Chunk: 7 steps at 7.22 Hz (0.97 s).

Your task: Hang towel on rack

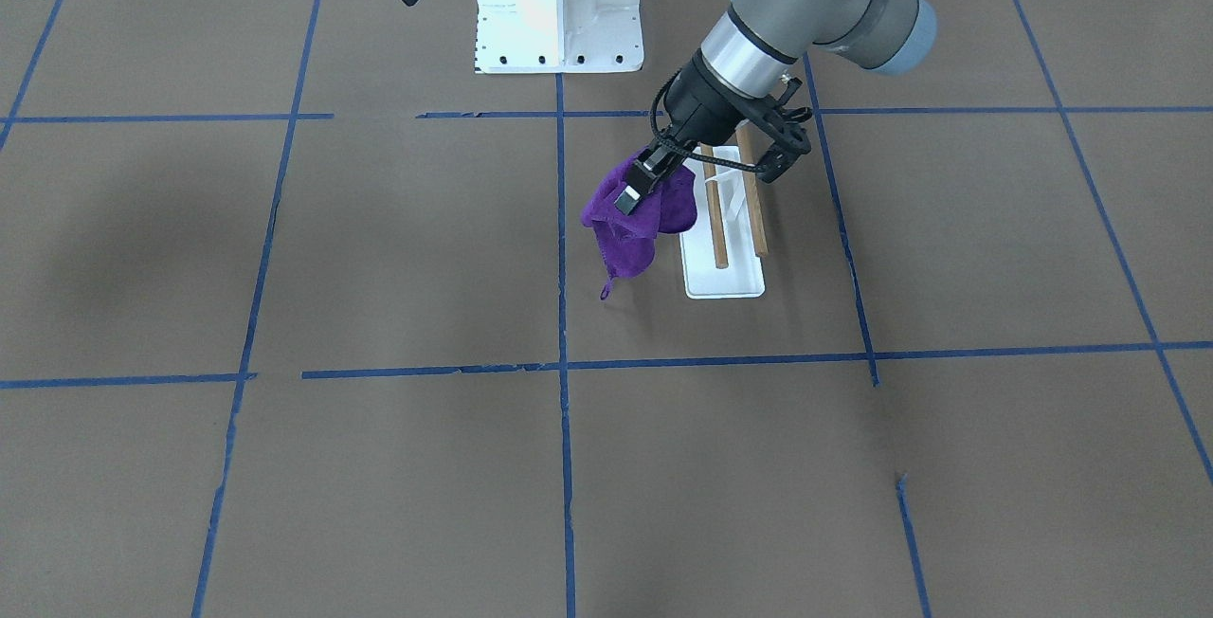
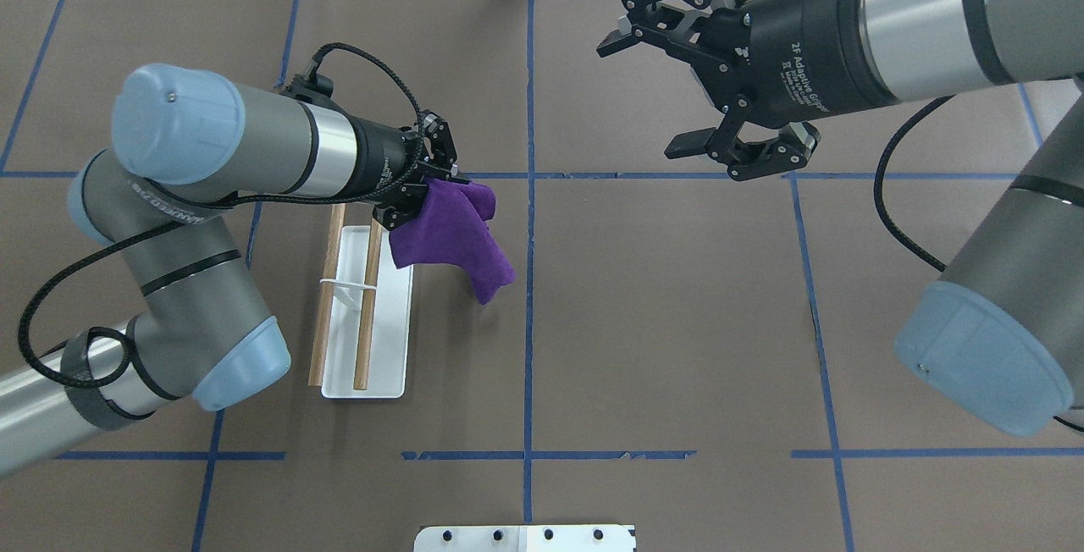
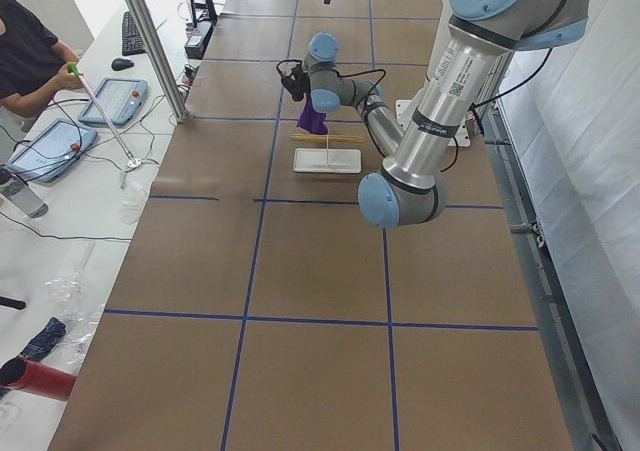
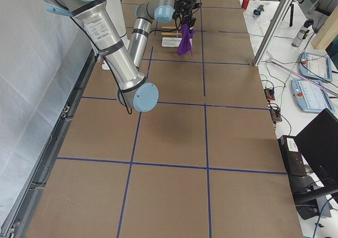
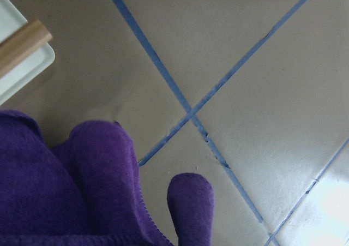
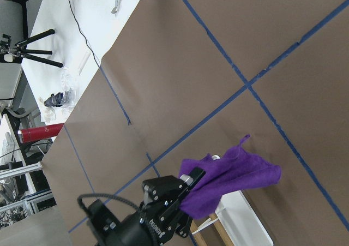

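Note:
My left gripper (image 2: 440, 179) is shut on the purple towel (image 2: 453, 239) and holds it in the air beside the rack (image 2: 366, 315). The towel hangs down in folds from the gripper (image 1: 640, 184), its thin thread (image 1: 606, 290) dangling at the low corner. The rack has a flat white base (image 1: 725, 279) and two brown wooden rods (image 1: 713, 210) joined by a thin white bracket. The towel also shows in the right wrist view (image 6: 232, 180) and fills the lower left of the left wrist view (image 5: 65, 186). My right gripper (image 2: 673, 91) is open and empty, high above the table's far side.
A large white bolted metal pedestal (image 1: 557, 7) stands at the robot's base. Blue tape lines (image 1: 564, 367) cross the brown table. An operator (image 3: 30, 56) stands off the table's far side with a green-handled stick.

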Available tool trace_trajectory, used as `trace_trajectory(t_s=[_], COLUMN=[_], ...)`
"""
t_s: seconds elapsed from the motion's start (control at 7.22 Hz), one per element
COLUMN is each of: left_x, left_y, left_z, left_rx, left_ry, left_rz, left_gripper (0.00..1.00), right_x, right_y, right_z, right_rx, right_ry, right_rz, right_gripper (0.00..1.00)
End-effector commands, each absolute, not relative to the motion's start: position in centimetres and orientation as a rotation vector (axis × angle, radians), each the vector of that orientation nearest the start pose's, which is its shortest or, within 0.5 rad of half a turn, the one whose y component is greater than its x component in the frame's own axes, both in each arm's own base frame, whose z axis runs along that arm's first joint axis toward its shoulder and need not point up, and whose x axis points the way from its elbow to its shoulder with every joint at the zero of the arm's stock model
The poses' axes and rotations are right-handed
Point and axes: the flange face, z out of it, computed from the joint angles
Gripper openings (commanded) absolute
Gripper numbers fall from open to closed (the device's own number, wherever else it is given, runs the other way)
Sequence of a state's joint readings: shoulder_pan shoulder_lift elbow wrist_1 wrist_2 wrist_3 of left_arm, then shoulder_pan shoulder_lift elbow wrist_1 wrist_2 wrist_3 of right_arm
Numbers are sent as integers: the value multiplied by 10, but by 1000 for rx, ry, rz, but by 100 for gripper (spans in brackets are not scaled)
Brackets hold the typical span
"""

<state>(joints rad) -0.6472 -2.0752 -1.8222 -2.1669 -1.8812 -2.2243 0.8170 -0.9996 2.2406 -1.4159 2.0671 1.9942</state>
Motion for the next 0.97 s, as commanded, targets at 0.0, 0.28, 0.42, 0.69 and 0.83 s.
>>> trace_trajectory(t_s=[0.0, 0.28, 0.42, 0.69, 0.83], left_x=[384, 360, 353, 340, 330], left_y=[-429, -414, -410, -408, -415], left_z=[229, 273, 307, 352, 356], left_rx=[-247, -267, -266, -255, -242], left_ry=[1368, 1322, 1260, 1175, 1172], left_rz=[-930, -990, -1019, -1054, -1077], left_gripper=[0, 0, 0, 0, 0], right_x=[-245, -244, -247, -232, -232], right_y=[-405, -409, -414, -430, -438], right_z=[87, 95, 111, 161, 178], right_rx=[-120, -86, -81, -15, 23], right_ry=[-1407, -1388, -1355, -1255, -1216], right_rz=[705, 679, 689, 666, 626], right_gripper=[100, 100, 100, 100, 100])
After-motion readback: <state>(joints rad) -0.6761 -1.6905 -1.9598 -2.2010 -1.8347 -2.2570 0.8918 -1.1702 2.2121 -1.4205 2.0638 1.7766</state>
